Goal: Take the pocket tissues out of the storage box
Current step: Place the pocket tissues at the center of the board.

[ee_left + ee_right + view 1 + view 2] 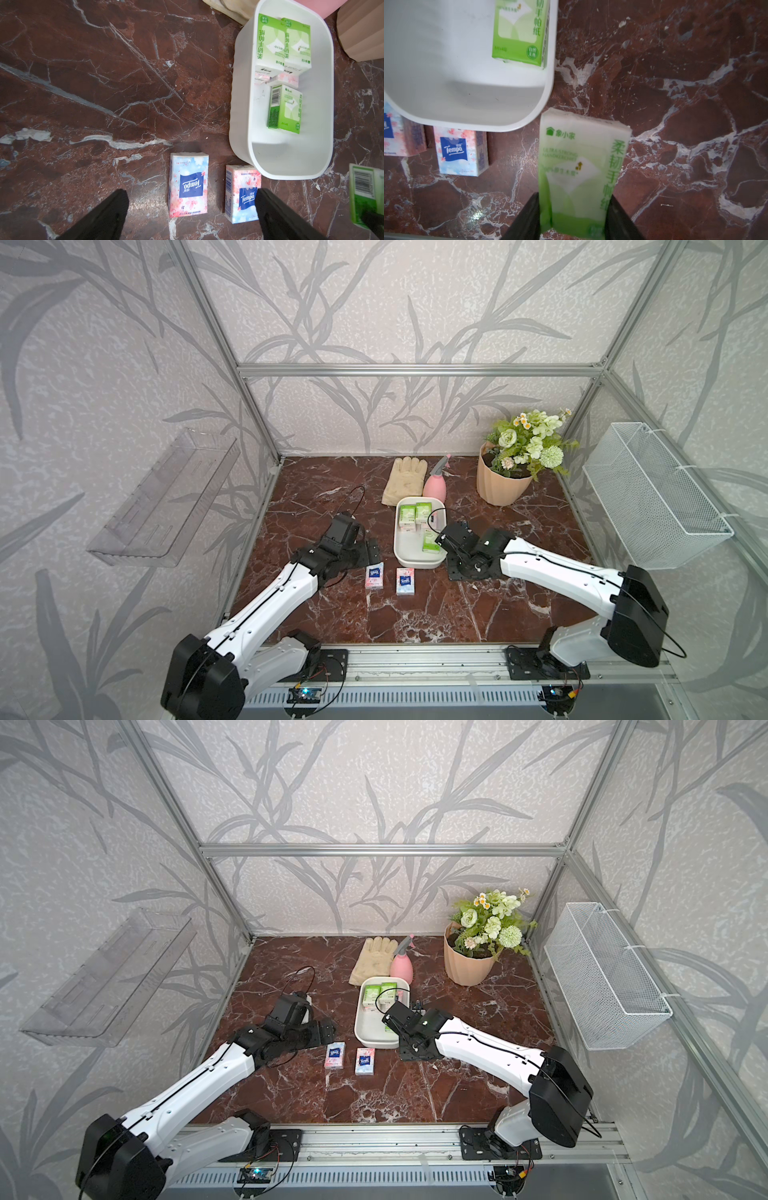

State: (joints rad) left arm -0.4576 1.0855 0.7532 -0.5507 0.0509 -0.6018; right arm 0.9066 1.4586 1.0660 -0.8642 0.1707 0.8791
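Out so far: I count two pink Tempo packets (pixel 374 575) lying flat on the marble tabletop (pixel 478 605), just in front of the storage box (pixel 409 549).
Right gripper (pixel 574 195): clamped on a green packet (pixel 581 166), held clear of the box beside its near corner, not yet set down.
Left gripper (pixel 191 190): jaws wide apart, holding nothing, above the pink pair.
Left in the box: three green packets (pixel 285 110), plus pink edges (pixel 284 80) under the far two (probably two packets; I can't count them).
Progress: I'd judge under halfway.
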